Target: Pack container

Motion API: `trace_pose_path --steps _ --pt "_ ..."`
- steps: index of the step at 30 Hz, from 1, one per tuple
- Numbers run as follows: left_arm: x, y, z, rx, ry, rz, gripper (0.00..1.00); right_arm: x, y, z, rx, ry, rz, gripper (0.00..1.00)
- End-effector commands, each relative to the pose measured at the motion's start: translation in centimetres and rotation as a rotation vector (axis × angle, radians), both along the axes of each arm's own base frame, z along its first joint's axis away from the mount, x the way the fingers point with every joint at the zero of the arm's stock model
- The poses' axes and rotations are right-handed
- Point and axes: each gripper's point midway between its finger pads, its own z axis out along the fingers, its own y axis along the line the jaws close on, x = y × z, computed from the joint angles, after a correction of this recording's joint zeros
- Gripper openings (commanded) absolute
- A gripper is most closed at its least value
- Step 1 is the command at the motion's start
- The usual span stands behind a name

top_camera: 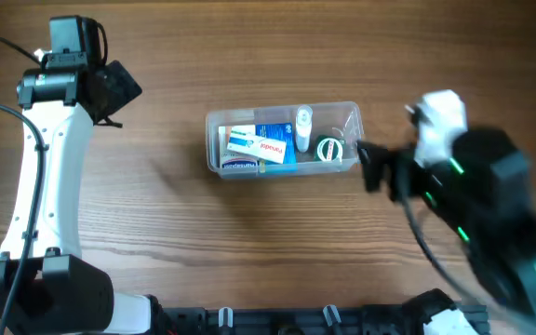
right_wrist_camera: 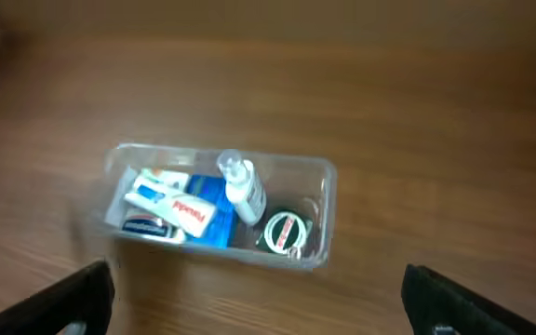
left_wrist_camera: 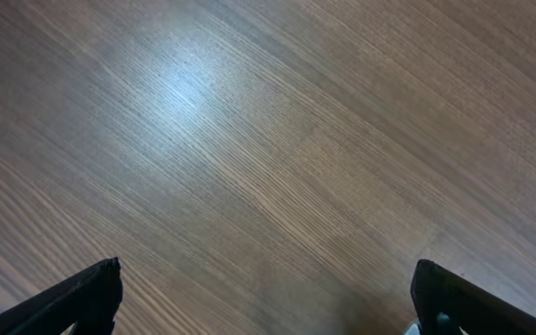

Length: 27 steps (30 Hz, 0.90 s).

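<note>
Clear plastic container sits mid-counter, its boxes and tin lying flat to fit, bottle upright. Just right of it, right end effector gapes wide, empty, clear of the walls. Well left, left end effector hangs wide open, empty, seemingly idle.

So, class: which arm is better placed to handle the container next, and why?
Right, probably. The right gripper hangs open just beside one end of the container, and its wrist camera sees it. The left gripper, also open, is far off over bare table.
</note>
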Motion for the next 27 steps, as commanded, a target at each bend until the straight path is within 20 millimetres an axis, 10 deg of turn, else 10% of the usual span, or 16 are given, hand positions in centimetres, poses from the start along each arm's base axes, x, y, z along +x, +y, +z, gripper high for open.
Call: trace_pose_path --steps 1,12,27 --pt "0.2 0.3 0.6 0.014 -0.016 0.005 1.00 -3.9 -1.6 2.9 0.037 -0.115 0.008 1.00" --pt "0.2 0.3 0.6 0.014 -0.016 0.005 1.00 -13.4 -5.6 3.4 0.097 -0.249 0.006 1.00" --pt "0.2 0.3 0.6 0.014 -0.016 0.005 1.00 -16.9 -7.1 -2.0 0.080 -0.037 -0.036 1.00"
